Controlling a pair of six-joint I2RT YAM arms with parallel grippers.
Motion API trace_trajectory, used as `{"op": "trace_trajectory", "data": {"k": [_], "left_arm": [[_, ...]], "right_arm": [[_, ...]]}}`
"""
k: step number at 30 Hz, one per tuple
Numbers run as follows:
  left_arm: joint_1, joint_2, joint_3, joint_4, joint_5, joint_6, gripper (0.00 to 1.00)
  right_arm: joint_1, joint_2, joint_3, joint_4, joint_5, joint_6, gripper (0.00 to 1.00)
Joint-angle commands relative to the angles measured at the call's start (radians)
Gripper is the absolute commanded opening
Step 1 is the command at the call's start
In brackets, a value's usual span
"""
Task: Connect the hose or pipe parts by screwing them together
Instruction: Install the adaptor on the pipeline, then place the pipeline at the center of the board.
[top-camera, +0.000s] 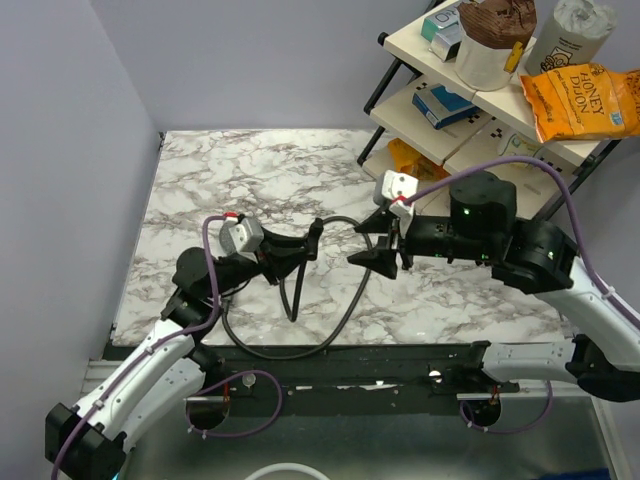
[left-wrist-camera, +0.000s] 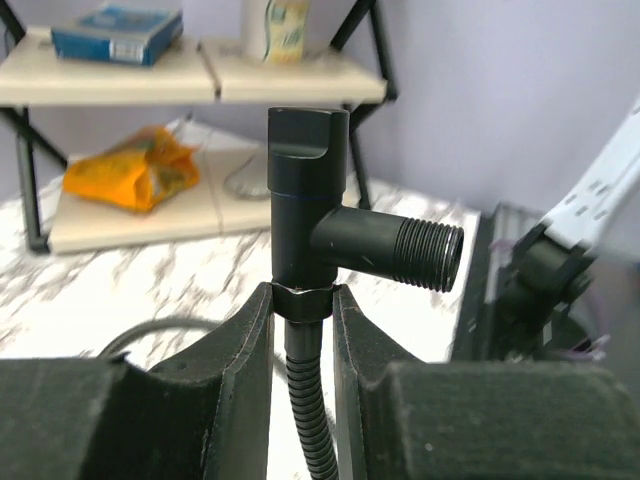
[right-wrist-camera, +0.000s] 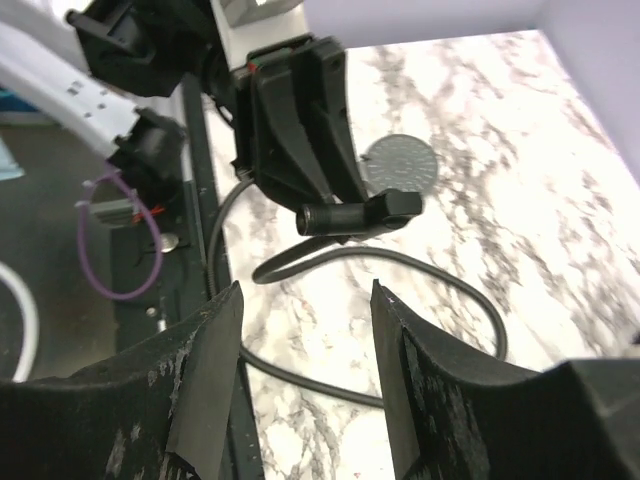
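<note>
In the middle of the top view, your left tool is clenched low on the fitting, its hose trailing to the desk. That steadies the threaded stub for your right tool, which is released and empty, likely awaiting the mating part.

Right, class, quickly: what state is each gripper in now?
Left gripper: closed on the black threaded pipe fitting atop the black ribbed hose.
Right gripper: open, empty.

The hose loops on the table, shelf behind right.
</note>
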Motion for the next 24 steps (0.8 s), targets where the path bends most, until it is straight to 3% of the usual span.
{"op": "trace_trajectory", "data": {"k": [1,4,8,12,17,24], "left_arm": [[-0.004,0.074,-0.019,-0.095,-0.034,0.264,0.0],[-0.009,0.167,-0.02,-0.166,-0.069,0.399,0.0],[-0.052,0.304,-0.016,-0.2,-0.15,0.657,0.0],[-0.095,0.446,-0.026,-0.154,-0.206,0.818,0.0],[-0.144,0.584,0.046,-0.175,-0.36,0.886,0.0],[-0.213,0.764,0.188,-0.35,-0.534,0.884,0.0]], "right_arm": [[0.001,-0.098,-0.113,0.078,0.223,0.052,0.62],[-0.001,-0.158,-0.235,0.163,0.393,0.099,0.61],[-0.001,-0.219,-0.351,0.205,0.47,0.161,0.61],[-0.001,-0.237,-0.439,0.202,0.533,0.208,0.61],[0.001,-0.262,-0.583,0.213,0.626,0.342,0.61],[-0.001,-0.287,-0.713,0.21,0.754,0.494,0.61]]}}
